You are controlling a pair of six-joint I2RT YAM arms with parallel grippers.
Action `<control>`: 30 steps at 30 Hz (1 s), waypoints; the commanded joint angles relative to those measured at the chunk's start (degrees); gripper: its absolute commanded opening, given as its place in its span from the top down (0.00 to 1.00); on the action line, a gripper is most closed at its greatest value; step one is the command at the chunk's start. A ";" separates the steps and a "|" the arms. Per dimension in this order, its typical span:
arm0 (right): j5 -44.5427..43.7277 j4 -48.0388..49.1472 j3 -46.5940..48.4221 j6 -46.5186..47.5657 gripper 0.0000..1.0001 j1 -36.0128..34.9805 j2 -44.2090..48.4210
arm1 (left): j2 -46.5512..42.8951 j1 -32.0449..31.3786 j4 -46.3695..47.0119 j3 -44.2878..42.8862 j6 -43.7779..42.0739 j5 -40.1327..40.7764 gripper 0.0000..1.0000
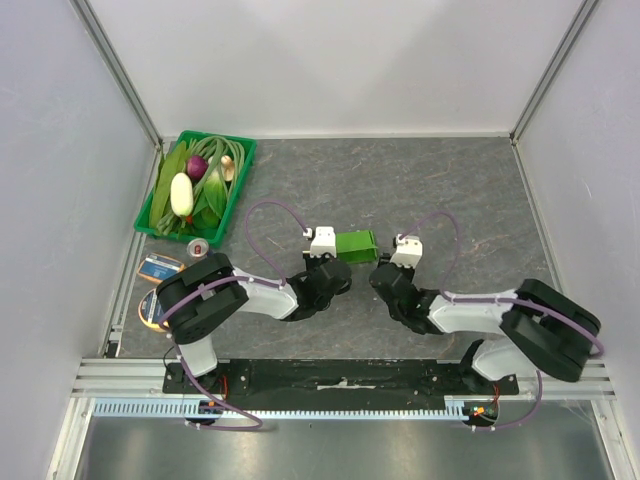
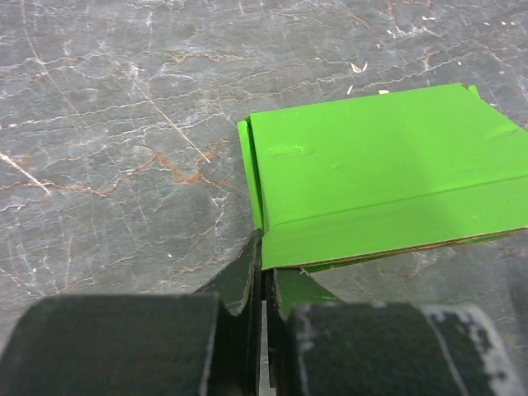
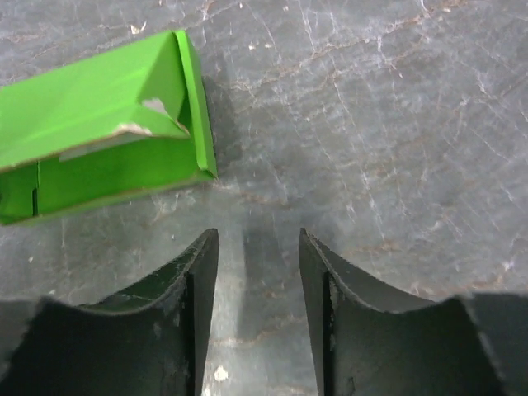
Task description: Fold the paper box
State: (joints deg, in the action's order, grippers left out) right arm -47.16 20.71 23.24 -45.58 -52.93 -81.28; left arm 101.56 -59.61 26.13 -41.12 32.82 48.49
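The paper box (image 1: 356, 245) is a lime-green card, partly folded into a flat sleeve, lying on the grey table between my two arms. In the left wrist view its top panel (image 2: 388, 173) fills the upper right. My left gripper (image 2: 265, 247) is shut, pinching the box's near left corner edge; it also shows in the top view (image 1: 338, 262). In the right wrist view the box's open end (image 3: 99, 132) lies at the upper left. My right gripper (image 3: 257, 239) is open and empty, just right of that end and not touching it; in the top view (image 1: 383, 266) it sits by the box's right end.
A green crate (image 1: 240, 172) of vegetables stands at the far left. A small red can (image 1: 197, 246) and two flat blue-and-orange packs lie beside my left arm. White walls enclose the table on three sides.
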 commanded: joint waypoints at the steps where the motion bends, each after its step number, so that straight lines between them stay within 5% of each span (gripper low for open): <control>1: 5.92 -20.48 2.95 -6.27 0.44 0.10 8.57 | 1.89 0.02 -4.33 1.49 -0.12 4.51 0.98; 6: 15.23 -33.27 4.78 -4.18 0.22 1.59 25.18 | 2.15 -0.15 -4.60 0.87 -1.09 4.77 0.98; 8: 24.88 -36.71 9.60 -2.42 0.21 8.95 29.83 | 2.24 -0.15 -4.86 0.61 -1.44 4.86 0.98; 12: 55.80 -34.08 19.89 3.47 0.19 29.85 23.03 | 2.77 -0.24 -5.04 -0.27 -2.23 4.42 0.98; 14: 69.13 -30.57 24.80 2.35 0.19 32.44 14.71 | 3.21 -0.24 -5.30 -0.80 -2.41 4.51 0.98; 18: 74.04 -26.79 23.88 -8.17 0.15 33.15 9.73 | 3.21 -0.50 -6.61 -1.59 -2.32 4.95 0.98; 20: 73.62 -17.06 16.62 -20.81 0.15 32.63 11.56 | 3.29 -0.50 -6.97 -1.68 -2.15 5.47 0.98; 30: 55.77 -7.37 8.49 -41.85 0.21 24.46 11.41 | 4.09 -0.59 -8.46 -2.38 -1.18 5.56 0.98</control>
State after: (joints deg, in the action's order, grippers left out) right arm 13.34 3.90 32.75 -75.64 -26.44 -68.58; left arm 103.33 -60.27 22.85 -43.77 31.86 52.40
